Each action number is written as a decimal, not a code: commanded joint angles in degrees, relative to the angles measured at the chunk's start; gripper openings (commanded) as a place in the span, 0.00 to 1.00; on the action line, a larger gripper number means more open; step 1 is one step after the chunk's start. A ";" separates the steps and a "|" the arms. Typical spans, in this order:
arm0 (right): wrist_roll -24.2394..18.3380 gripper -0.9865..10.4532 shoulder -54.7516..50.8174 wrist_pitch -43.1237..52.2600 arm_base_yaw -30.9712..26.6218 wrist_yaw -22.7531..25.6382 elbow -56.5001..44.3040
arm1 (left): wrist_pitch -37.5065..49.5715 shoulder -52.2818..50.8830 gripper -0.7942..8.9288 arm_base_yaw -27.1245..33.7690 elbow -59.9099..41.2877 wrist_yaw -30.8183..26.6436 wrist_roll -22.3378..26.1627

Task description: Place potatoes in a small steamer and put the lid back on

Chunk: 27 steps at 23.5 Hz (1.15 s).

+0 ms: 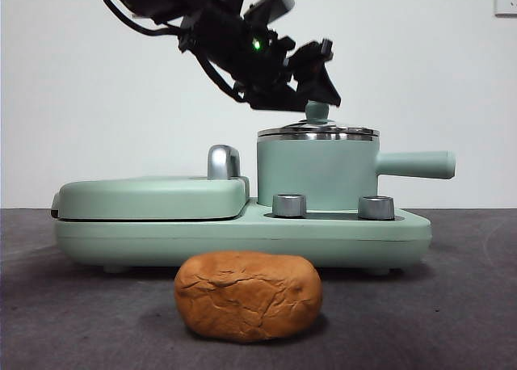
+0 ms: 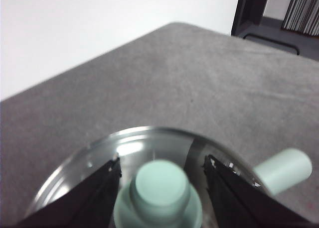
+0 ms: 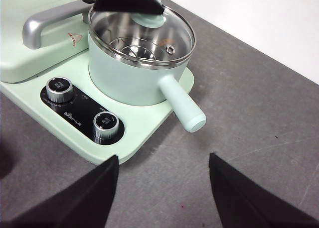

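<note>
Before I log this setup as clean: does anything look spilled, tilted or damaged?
Nothing stands out. The clear glass lid sits level on the mint-green steamer pot, with the left gripper open around its knob. The cracked orange-brown bread roll lies intact on the grey table; its cracks look like crust texture.

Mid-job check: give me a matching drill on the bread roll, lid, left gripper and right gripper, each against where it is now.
Things:
1. bread roll
2. lid
3. left gripper
4. right gripper

Places:
A. jaws open either side of the lid's knob
B. on the table in front of the cooker
C. high above the table, open, holding nothing
D. resting on the small steamer

Pairs: 1-B, 2-D, 3-A, 4-C
</note>
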 commanded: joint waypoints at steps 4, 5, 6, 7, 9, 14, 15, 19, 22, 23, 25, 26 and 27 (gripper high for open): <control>1.01 0.34 0.20 0.59 0.24 0.20 1.11 | -0.22 1.70 0.36 -0.26 1.57 -0.26 0.13; 1.01 0.34 0.17 0.57 0.24 0.20 1.11 | -0.17 1.70 0.35 -0.26 1.57 -0.39 0.22; 1.01 0.34 0.17 0.57 0.24 0.20 1.11 | -0.20 1.70 0.31 -0.26 1.57 -0.83 0.22; 1.01 0.34 0.17 0.57 0.24 0.20 1.11 | -0.22 1.70 0.25 -0.26 1.57 -1.51 0.22; 1.01 0.34 0.17 0.57 0.24 0.20 1.11 | -0.22 1.70 0.09 -0.26 1.57 -2.97 0.24; 1.01 0.34 0.17 0.55 0.22 0.20 1.11 | -0.11 1.68 0.09 -0.26 1.86 -4.83 1.84; 1.01 0.34 0.17 0.55 0.24 0.20 1.11 | -0.11 1.66 0.09 -0.26 1.95 -4.83 2.29; 1.01 0.34 0.17 0.55 0.24 0.20 1.11 | -0.20 1.11 0.09 -0.26 2.73 -4.98 3.67; 1.01 0.34 0.17 0.55 0.24 0.20 1.11 | -0.22 0.20 0.09 -0.33 3.82 -5.09 3.69; 1.01 0.34 0.17 0.55 0.24 0.20 1.11 | -0.20 -0.20 0.09 -0.39 4.17 -5.66 3.91; 1.01 0.34 0.17 0.55 0.24 0.20 1.11 | -0.48 -1.20 0.09 -0.46 4.85 -6.58 4.74; 1.01 0.34 0.17 0.57 0.24 0.20 1.11 | -0.52 -2.05 0.09 -0.46 4.98 -6.97 5.25; 1.01 0.34 0.17 0.57 0.24 0.17 1.11 | -0.55 -2.71 0.09 -0.46 4.98 -7.45 5.46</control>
